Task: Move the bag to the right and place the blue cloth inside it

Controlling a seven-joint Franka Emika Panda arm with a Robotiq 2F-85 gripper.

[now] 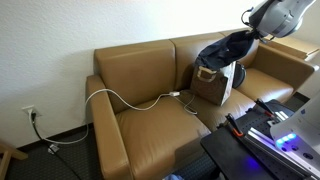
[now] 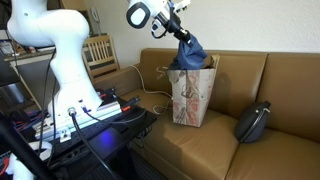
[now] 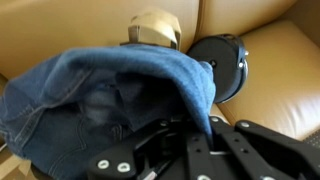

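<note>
In an exterior view, the hand (image 1: 247, 33) is closed on the top of the blue cloth (image 1: 228, 50), which hangs in a dark bunch over the bag (image 1: 212, 86). The bag stands upright on the middle seat of the couch (image 1: 130, 65), close to the backrest. The seat beside it is open except for a white cable (image 1: 130, 100) that curves across the cushion toward the bag's base. The front edge of the cushion before the bag is bare.

In an exterior view from the opposite side, the cloth (image 2: 190, 50) dangles from the hand (image 2: 180, 24), and its lower folds meet the upper rim of the bag (image 2: 192, 98). How far they reach inside cannot be told. A black round object (image 2: 253, 122) lies on the seat apart from the bag, with a strip of bare cushion between them.

In the wrist view, the cloth (image 3: 100, 90) fills the left and centre. The bag's paper handle (image 3: 155, 27) peeks past its far edge, with the black object (image 3: 222, 62) just beside it. The fingertips are closed on the fabric.
</note>
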